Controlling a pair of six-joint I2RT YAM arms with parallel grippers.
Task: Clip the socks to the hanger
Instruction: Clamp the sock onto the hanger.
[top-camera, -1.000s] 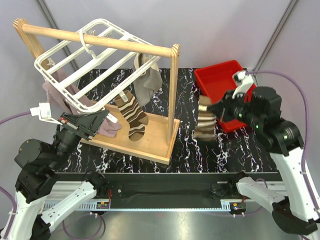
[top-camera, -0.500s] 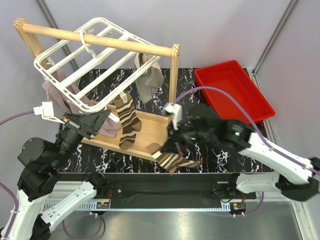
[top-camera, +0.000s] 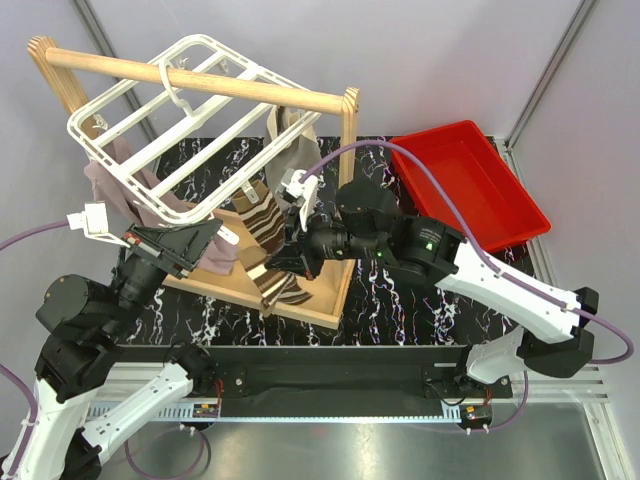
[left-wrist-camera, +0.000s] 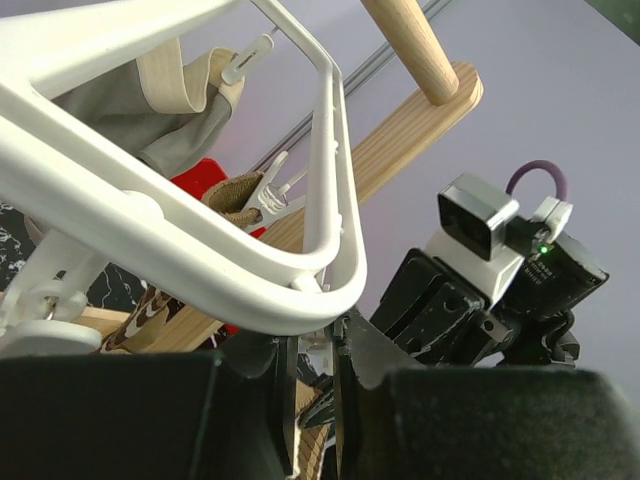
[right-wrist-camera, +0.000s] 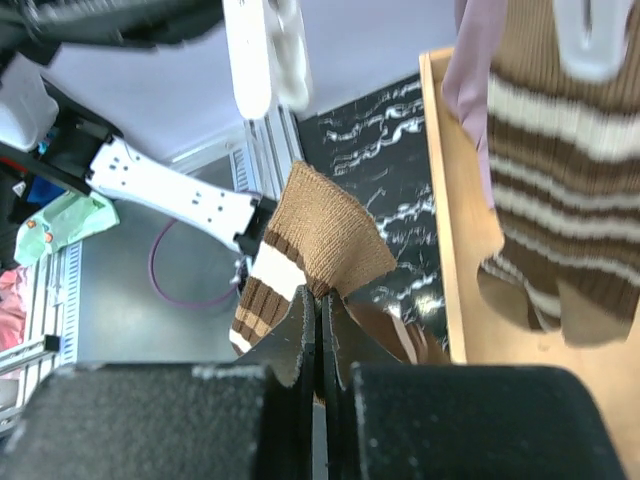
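Right wrist view: the right pincer (right-wrist-camera: 320, 312) is clamped shut on the loose sock (right-wrist-camera: 318, 235) at its cuff, the sock trailing down-left. The hanger (left-wrist-camera: 150, 235) offers a free clip (right-wrist-camera: 265, 55) above and slightly left of it. That clip is nearer the left pincer (left-wrist-camera: 312, 400), whose grip I cannot tell.

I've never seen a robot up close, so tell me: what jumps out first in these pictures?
A big white drying hanger hangs tilted from a wooden rail at the back left. The right arm's tool reaches in beneath it, shut on a brown-and-cream striped sock, while a matching sock already dangles from a clip. A bright red tray sits at the back right.
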